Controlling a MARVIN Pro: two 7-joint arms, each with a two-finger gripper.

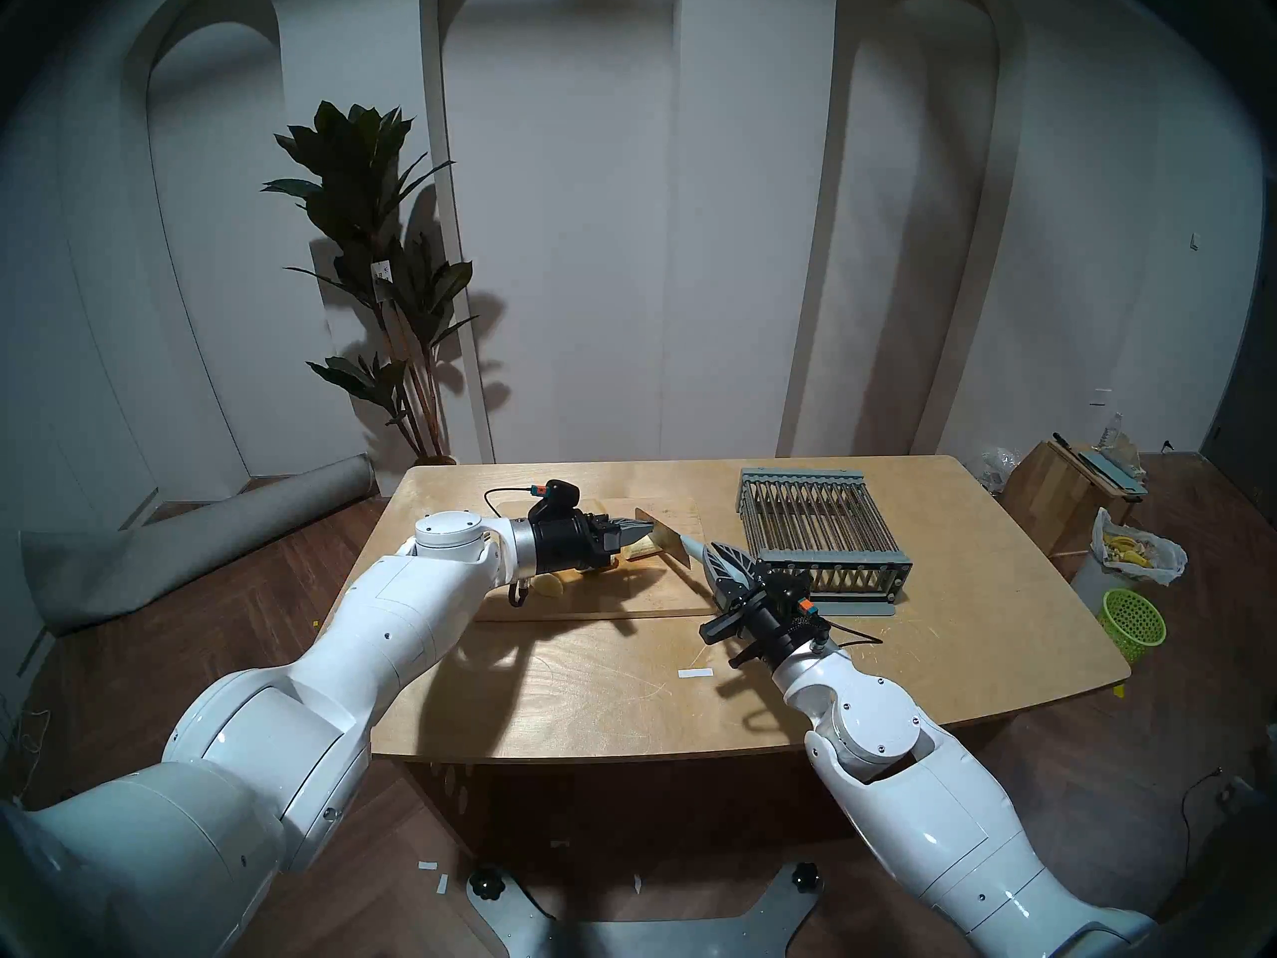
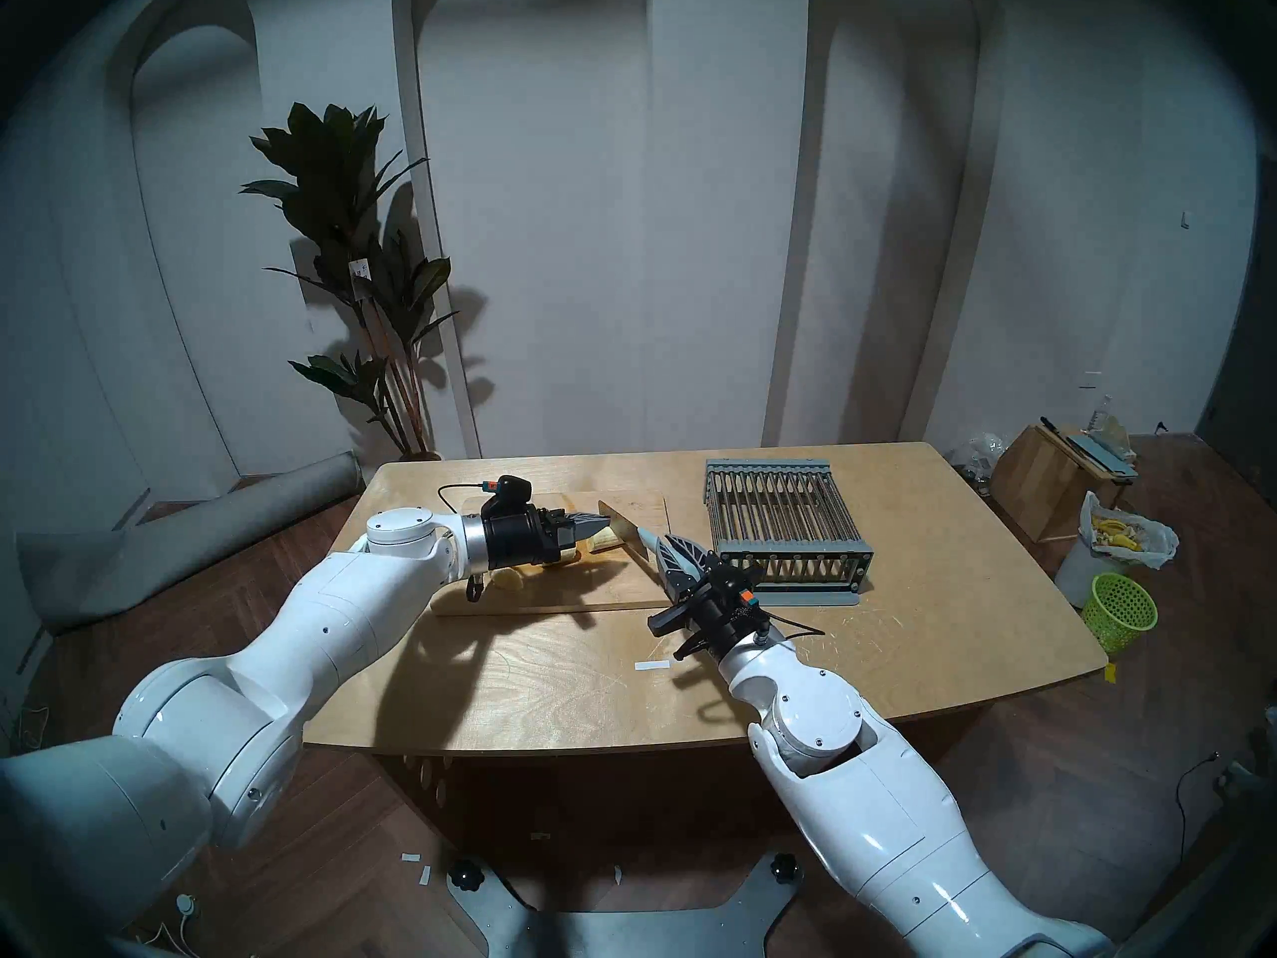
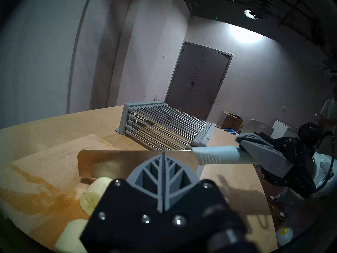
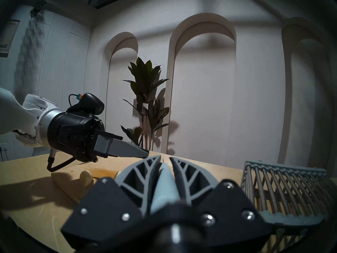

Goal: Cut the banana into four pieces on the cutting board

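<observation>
Figure legend, near to far. Nearest me, the right tool (image 1: 719, 564) was clenched on the pale handle of a knife (image 3: 138, 160). Its broad blade stood on edge over the right part of the board (image 1: 608, 600) and ran obliquely away from me toward the left. The left tool (image 1: 639, 531) reached in level from the left with its fingers pressed together and nothing between them. Its tip lay close to the flat of the blade; I could not tell whether it touched.

The banana (image 3: 93, 195) lay on the board, under and just left of the left tool. In the left wrist view I saw at least one cut face and a second piece (image 3: 73, 236) nearer the camera. A further pale chunk appeared to sit against the blade, though I could not count the pieces with confidence. I judged the step in hand to be slicing, with at least one cut made and the four pieces not yet confirmed.

The fruit's long axis ran roughly along the board, left to right from my seat, so the blade crossed it. I judged that the next move called for setting the edge across the longest remaining piece and pressing straight down, the empty tool steadying the fruit clear of the edge.

Beyond, a grey rack (image 1: 819, 538) stood on the bench (image 1: 622, 701), right of the board.
</observation>
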